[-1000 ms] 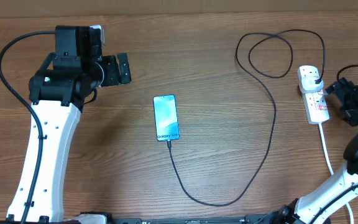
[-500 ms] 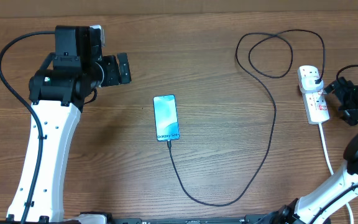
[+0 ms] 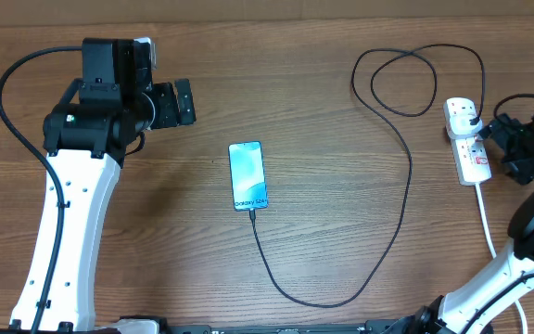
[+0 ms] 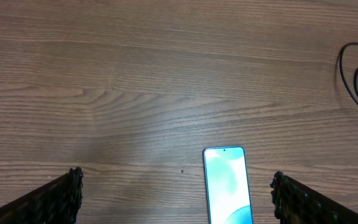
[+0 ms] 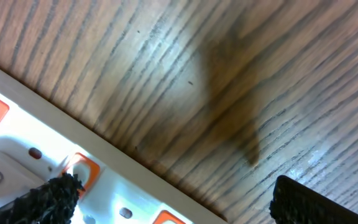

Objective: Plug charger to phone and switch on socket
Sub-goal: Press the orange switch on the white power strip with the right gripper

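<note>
The charger (image 3: 406, 186) looks joined to phone (image 3: 247, 175) and socket (image 3: 466, 139) — switching seems left, right gripper (image 3: 502, 149) and left gripper (image 3: 180, 102) both gaping, empty.

Overhead looks straight down; wrist views sit lower, left sharing the phone (image 3: 247, 175).

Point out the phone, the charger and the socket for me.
phone (image 3: 247, 174): overhead view, middle of its lit blue screen.
charger (image 3: 409, 165): overhead view, on the thin black cable's long stretch between phone and socket.
socket (image 3: 474, 158): overhead view, white body beside the red switch markings.
</note>
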`<state>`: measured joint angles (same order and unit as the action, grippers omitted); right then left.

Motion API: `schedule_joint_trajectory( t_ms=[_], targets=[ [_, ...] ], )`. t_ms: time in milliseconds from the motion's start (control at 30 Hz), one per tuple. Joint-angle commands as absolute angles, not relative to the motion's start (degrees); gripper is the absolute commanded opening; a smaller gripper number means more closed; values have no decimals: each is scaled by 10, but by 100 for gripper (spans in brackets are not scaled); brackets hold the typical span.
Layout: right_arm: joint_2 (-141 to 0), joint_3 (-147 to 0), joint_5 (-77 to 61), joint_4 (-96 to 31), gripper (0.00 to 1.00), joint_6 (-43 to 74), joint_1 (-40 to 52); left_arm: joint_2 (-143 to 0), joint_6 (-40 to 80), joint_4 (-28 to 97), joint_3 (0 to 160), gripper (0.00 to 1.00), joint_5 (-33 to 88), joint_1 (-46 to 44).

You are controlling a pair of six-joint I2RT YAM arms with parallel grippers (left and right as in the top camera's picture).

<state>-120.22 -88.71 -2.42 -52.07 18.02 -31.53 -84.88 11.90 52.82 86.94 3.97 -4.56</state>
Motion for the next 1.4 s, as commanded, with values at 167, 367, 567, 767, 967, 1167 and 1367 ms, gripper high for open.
schedule_joint_trajectory(
  t_ms=[167,367,567,767,967,1167,1367],
  targets=[
    [-1206,-881,-1,-518,100,178,-296,-852,120,530,869,100,32,-48],
    [-1206,-881,-1,-517,100,177,-296,-852,120,530,869,100,32,-48],
    [-1206,-881,-40,-516,100,160,-292,-852,120,530,869,99,32,-48],
    [-1206,-881,-40,-523,100,160,-292,-852,120,531,869,100,32,-48],
    [-1206,-881,-57,-523,100,147,-292,-852,120,531,869,100,32,-48],
    [-1206,-881,-57,-528,100,147,-292,-852,120,531,869,100,32,-48],
    [-1206,-881,-57,-532,100,145,-292,-852,120,531,869,100,32,-48]
  ],
)
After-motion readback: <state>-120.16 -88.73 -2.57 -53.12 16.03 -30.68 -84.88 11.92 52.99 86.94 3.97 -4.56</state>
